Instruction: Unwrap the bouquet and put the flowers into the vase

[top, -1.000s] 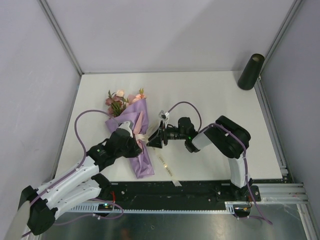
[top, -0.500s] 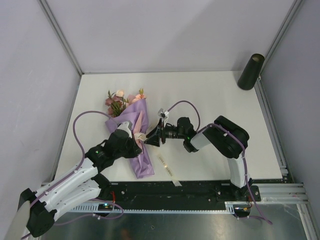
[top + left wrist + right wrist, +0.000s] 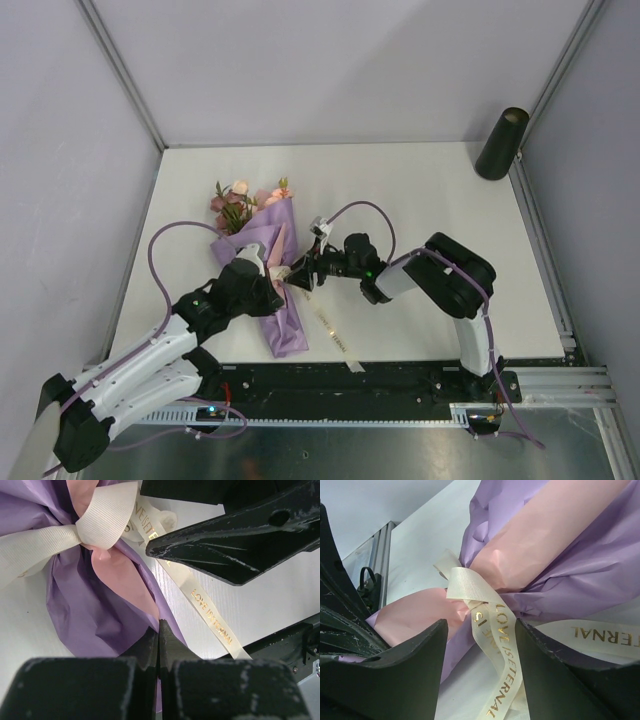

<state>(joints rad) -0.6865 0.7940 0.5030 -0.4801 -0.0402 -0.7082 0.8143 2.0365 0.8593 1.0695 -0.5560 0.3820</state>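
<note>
Right pincer [image 3: 298, 276] gapes over white table [image 3: 430, 190], grey walls [image 3: 330, 70].

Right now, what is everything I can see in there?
bouquet: one, lilac and pink paper, lying left of the table's middle
flowers: a few, pink and peach, poking from the bouquet's far end
ribbon: one, cream with gold lettering, tied round the bouquet
vase: one, black, standing at the far right corner
table: one, white
left arm: one, white and black, near left
right arm: one, white and black, near right
left pincer: one, black, shut, tips at the paper
right pincer: one, black, open, either side of the ribbon
</note>
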